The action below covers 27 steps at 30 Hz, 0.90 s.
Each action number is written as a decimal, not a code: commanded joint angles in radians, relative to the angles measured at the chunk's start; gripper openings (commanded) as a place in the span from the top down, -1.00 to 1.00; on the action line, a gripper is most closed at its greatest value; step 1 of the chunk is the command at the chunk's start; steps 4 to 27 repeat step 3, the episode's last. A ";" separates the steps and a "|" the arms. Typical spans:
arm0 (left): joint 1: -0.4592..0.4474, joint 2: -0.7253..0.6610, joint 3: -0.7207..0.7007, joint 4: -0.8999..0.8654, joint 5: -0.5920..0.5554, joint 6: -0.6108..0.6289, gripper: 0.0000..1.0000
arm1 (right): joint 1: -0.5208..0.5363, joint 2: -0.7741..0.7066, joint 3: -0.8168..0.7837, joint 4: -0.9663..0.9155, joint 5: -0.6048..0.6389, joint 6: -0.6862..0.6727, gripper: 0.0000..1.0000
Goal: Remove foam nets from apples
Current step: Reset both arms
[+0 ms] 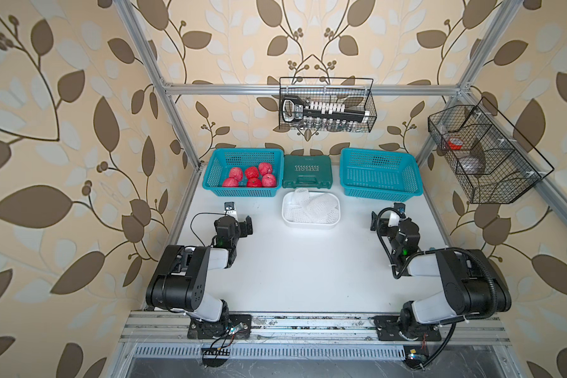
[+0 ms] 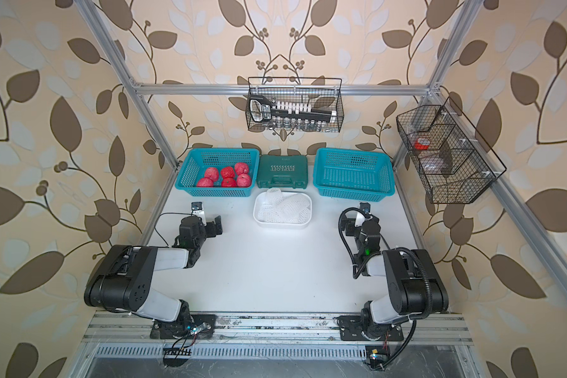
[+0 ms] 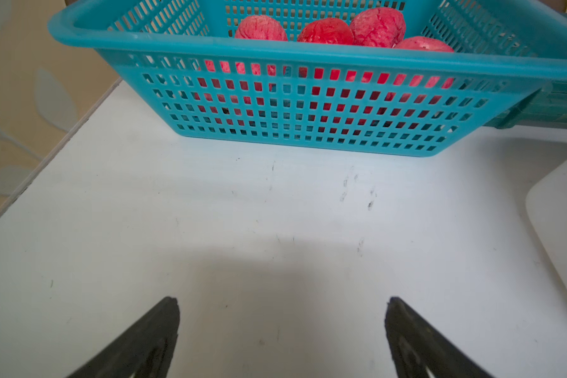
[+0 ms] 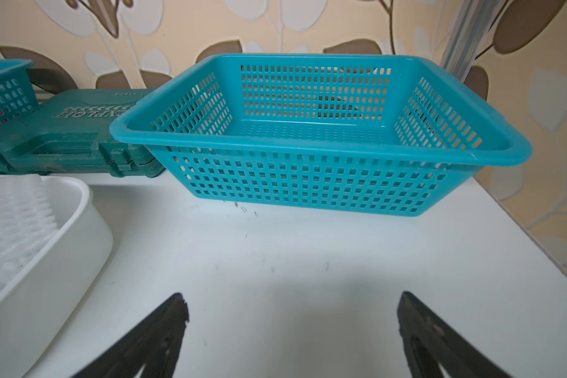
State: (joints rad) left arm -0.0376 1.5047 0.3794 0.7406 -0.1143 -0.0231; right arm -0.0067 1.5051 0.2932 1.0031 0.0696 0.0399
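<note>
Six bare red apples (image 1: 251,172) lie together in the left teal basket (image 1: 243,192) at the far side of the white desk (image 1: 292,278). The foam nets (image 1: 310,206) are heaped in a white tub (image 1: 310,226) just in front of a green case (image 1: 306,170), which sits between that basket and a second teal basket (image 1: 380,193). The left pincer (image 3: 282,299) and the right pincer (image 4: 291,294) both stand spread wide, grasping nothing, each poised above the desk and facing its nearer basket.
</note>
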 commanded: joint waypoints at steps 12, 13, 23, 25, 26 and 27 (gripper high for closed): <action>0.006 -0.009 0.004 0.001 -0.025 -0.009 -0.97 | -0.002 0.006 0.011 -0.015 -0.022 0.001 -0.99; 0.006 -0.009 0.004 0.001 -0.025 -0.009 -0.97 | -0.002 0.006 0.011 -0.015 -0.022 0.001 -0.99; 0.006 -0.009 0.004 0.001 -0.025 -0.009 -0.97 | -0.002 0.006 0.011 -0.015 -0.022 0.001 -0.99; 0.006 -0.009 0.004 0.001 -0.025 -0.009 -0.97 | -0.002 0.006 0.011 -0.015 -0.022 0.001 -0.99; 0.006 -0.009 0.004 0.001 -0.025 -0.009 -0.97 | -0.002 0.006 0.011 -0.015 -0.022 0.001 -0.99; 0.006 -0.009 0.004 0.001 -0.025 -0.009 -0.97 | -0.002 0.006 0.011 -0.015 -0.022 0.001 -0.99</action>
